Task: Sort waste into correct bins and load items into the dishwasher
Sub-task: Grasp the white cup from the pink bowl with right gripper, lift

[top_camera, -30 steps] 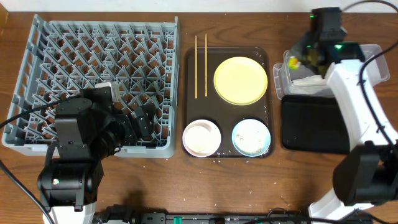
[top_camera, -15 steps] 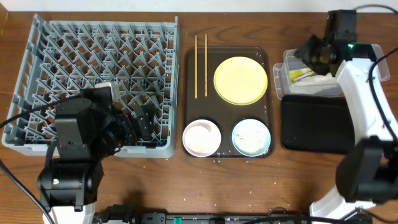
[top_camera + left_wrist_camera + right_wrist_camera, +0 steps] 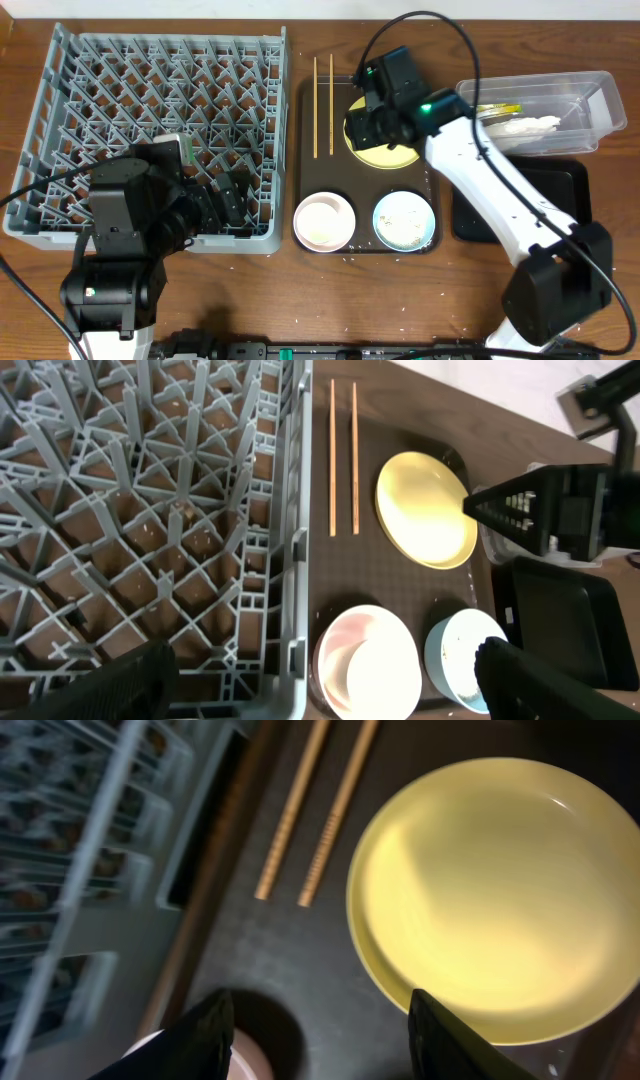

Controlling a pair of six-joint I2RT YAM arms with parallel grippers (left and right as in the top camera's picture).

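Note:
My right gripper point(image 3: 362, 128) point(image 3: 325, 1040) hangs open and empty over the left edge of the round yellow plate point(image 3: 392, 150) point(image 3: 480, 900). Two wooden chopsticks point(image 3: 323, 105) point(image 3: 315, 810) lie left of the plate. In front are a white bowl point(image 3: 324, 221) point(image 3: 370, 665) and a light blue bowl point(image 3: 404, 220) point(image 3: 455, 655) with crumbs in it. The clear tub point(image 3: 590, 90) holds a white napkin point(image 3: 525, 127) and a green-yellow wrapper point(image 3: 497, 110). My left gripper point(image 3: 225, 200) point(image 3: 325, 685) is open over the front right corner of the grey dish rack point(image 3: 150, 110) point(image 3: 150, 510).
The plate, chopsticks and bowls rest on a dark brown serving tray point(image 3: 362, 190). A shallow black tray point(image 3: 535, 210) lies in front of the clear tub, partly under my right arm. Small crumbs dot the wooden table along its front edge point(image 3: 400, 305).
My right arm has swung left from the clear tub to above the yellow plate. Its jaws have opened, and the green-yellow wrapper now lies in the tub. The left arm has not moved.

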